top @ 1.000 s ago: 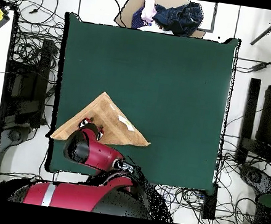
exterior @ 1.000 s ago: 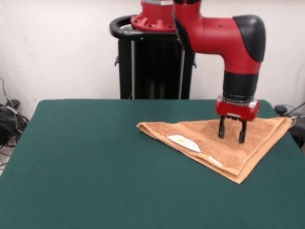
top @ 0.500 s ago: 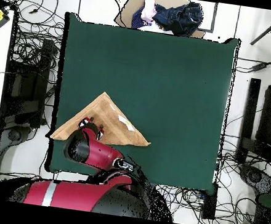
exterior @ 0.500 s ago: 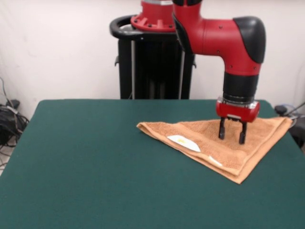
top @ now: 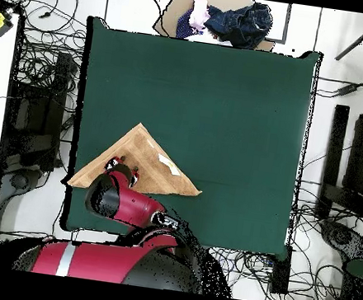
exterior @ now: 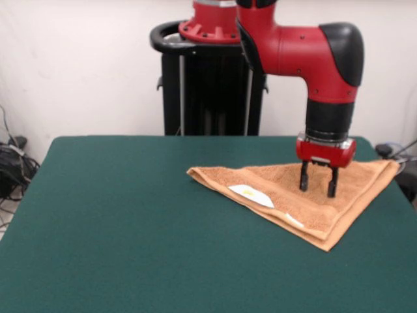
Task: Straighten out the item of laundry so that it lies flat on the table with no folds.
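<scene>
Towel lies folded into a triangle on the green surface, doubled over itself rather than spread flat. In the front view its long edge runs along the far side toward the right rim of the surface, and its point aims at the near right. A small white label shows on the top layer near the left fold, and a short pale strip sits lower along the same edge. The red and black arm comes down over the cloth, and the tool stands upright with its two dark fingers spread apart, tips at or just above the terry; contact cannot be judged. It grips nothing. In the overhead view the towel lies near one corner, partly under the arm. A pile of clothes shows at the opposite edge.
</scene>
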{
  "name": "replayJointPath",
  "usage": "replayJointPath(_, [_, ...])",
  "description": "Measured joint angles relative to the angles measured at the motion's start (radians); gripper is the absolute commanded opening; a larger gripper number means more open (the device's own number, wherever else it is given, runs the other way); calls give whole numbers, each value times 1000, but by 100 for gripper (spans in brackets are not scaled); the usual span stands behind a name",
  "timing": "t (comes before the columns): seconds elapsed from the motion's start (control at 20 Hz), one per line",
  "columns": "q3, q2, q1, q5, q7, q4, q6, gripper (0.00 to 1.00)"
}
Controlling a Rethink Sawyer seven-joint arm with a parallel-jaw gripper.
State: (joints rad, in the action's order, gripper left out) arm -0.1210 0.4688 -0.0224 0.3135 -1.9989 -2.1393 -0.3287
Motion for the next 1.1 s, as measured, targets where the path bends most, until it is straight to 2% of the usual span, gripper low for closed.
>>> replayJointPath(1.1, [-7,-23,-3,-1,0,5,-42,100])
